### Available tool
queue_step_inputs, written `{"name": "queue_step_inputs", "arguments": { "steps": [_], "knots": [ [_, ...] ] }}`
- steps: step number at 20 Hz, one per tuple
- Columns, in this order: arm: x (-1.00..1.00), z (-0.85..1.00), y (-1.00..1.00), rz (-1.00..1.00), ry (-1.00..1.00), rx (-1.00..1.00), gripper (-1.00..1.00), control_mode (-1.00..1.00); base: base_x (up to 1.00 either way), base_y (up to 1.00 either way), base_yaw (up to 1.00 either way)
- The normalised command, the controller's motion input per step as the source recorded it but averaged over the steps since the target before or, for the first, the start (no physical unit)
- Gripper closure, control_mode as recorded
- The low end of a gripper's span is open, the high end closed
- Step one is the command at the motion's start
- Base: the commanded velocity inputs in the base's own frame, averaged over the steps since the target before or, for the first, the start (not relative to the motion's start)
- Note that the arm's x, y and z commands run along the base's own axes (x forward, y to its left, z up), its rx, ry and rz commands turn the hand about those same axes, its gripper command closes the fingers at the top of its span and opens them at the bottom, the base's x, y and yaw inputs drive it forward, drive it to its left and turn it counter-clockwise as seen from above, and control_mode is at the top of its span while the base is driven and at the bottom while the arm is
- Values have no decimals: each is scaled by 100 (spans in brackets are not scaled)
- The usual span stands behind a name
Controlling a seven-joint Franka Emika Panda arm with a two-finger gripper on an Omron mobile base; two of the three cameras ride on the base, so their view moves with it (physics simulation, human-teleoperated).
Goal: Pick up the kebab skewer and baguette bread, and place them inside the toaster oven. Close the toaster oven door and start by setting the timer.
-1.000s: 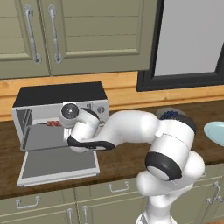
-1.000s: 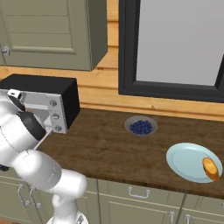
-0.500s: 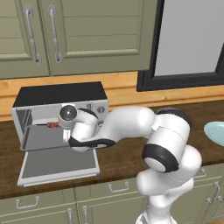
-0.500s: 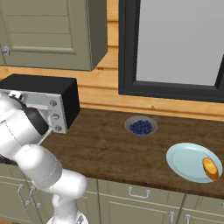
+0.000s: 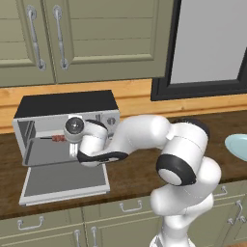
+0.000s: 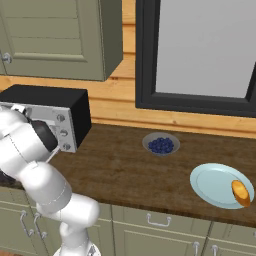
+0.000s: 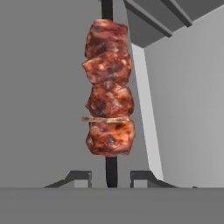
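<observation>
Even, soft rendered light fills both base views, with no glare and only faint shading. The toaster oven [image 5: 66, 130] has a dimmer grey cavity, and the countertop [image 6: 130, 170] stays dark brown with no crisp shadows. In the hand view the kebab skewer [image 7: 108, 87] looks slightly soft and pixelated, evenly lit against flat grey walls. Edges show no distortion.

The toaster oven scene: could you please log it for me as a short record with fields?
toaster oven: on the counter, cavity exposed
toaster oven door: open, folded down flat
kebab skewer: inside the oven cavity, stick running between the fingertips
gripper: reaching into the oven; grip cannot be told
baguette bread: on the blue plate
bowl of blueberries: on the counter, by the window
</observation>
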Motion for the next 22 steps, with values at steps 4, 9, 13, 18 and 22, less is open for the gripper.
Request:
{"name": "queue_step_inputs", "arguments": {
  "steps": [4,9,13,18,22],
  "knots": [
    [11,-6,0,0,0,0,-100,-100,0,0,0],
    [2,-3,0,0,0,0,-100,-100,0,0,0],
    [0,-6,0,0,0,0,-100,-100,0,0,0],
    [0,-3,0,0,0,0,-100,-100,0,0,0],
    [3,1,-1,0,0,0,-100,-100,0,0,0]
  ]
}}
